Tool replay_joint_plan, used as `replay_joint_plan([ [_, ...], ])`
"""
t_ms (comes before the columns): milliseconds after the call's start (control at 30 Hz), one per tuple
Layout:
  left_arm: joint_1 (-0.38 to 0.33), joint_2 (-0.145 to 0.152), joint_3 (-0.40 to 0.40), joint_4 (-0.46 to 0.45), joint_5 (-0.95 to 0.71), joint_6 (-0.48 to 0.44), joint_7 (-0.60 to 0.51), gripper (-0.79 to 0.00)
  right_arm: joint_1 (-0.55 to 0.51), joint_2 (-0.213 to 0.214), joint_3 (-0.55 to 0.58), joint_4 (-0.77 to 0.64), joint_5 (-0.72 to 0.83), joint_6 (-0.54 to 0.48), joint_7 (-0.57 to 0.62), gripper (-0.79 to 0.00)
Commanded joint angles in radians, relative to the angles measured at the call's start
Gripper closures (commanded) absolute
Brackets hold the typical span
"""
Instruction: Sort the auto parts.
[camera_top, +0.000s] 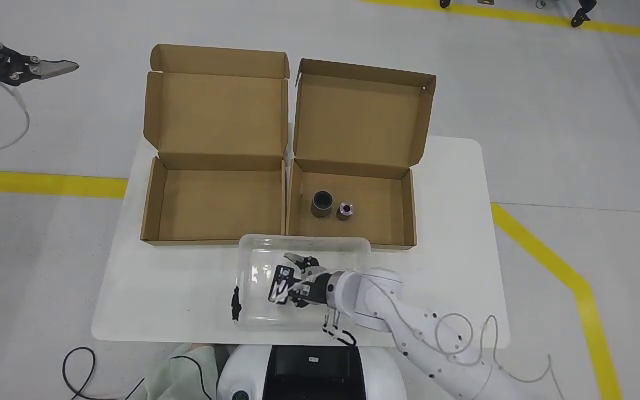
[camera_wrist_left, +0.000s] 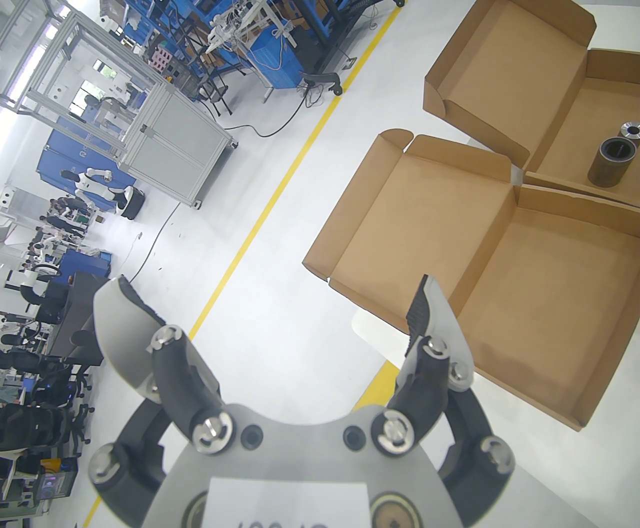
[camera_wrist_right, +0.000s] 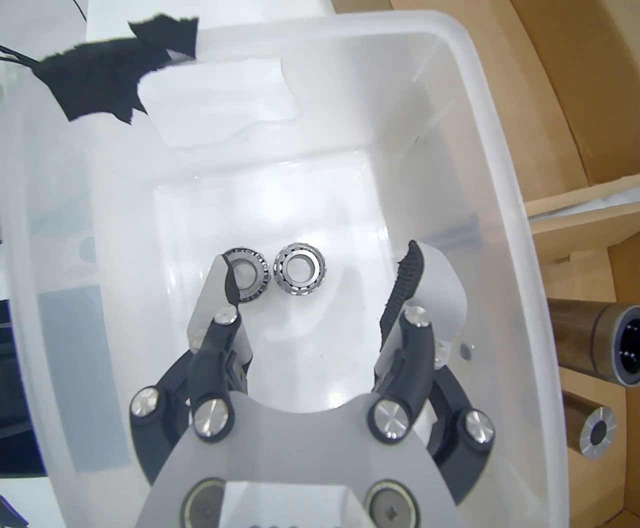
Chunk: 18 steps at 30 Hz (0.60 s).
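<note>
Two small silver roller bearings (camera_wrist_right: 300, 270) (camera_wrist_right: 247, 274) lie side by side on the floor of a clear plastic bin (camera_wrist_right: 500, 165) (camera_top: 250, 262). My right gripper (camera_wrist_right: 317, 267) (camera_top: 290, 280) hangs open inside the bin just above them, one fingertip overlapping the bearing farther from the boxes. The right cardboard box (camera_top: 385, 215) holds a dark cylinder (camera_top: 321, 203) (camera_wrist_right: 595, 340) and a small silver bushing (camera_top: 345, 209) (camera_wrist_right: 595, 432). The left box (camera_top: 215, 205) (camera_wrist_left: 500, 300) has nothing in it. My left gripper (camera_wrist_left: 274, 295) (camera_top: 45, 68) is open and empty, off the table beyond the left box.
The boxes' raised lids (camera_top: 220, 100) (camera_top: 360, 115) stand behind them at the far side. Black tape (camera_wrist_right: 110, 80) (camera_top: 234, 300) sticks to the bin's outer wall. White table surface (camera_top: 455, 200) lies bare to the right of the boxes.
</note>
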<state>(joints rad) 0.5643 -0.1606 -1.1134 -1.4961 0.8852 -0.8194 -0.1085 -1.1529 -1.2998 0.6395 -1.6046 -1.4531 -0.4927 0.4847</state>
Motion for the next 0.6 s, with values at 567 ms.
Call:
replay_joint_plan([
  [567, 0.000, 0.000, 0.000, 0.000, 0.000, 0.000, 0.000, -0.785, -0.007, -0.006, 0.013, 0.029, -0.012, 0.016, 0.054, -0.403],
])
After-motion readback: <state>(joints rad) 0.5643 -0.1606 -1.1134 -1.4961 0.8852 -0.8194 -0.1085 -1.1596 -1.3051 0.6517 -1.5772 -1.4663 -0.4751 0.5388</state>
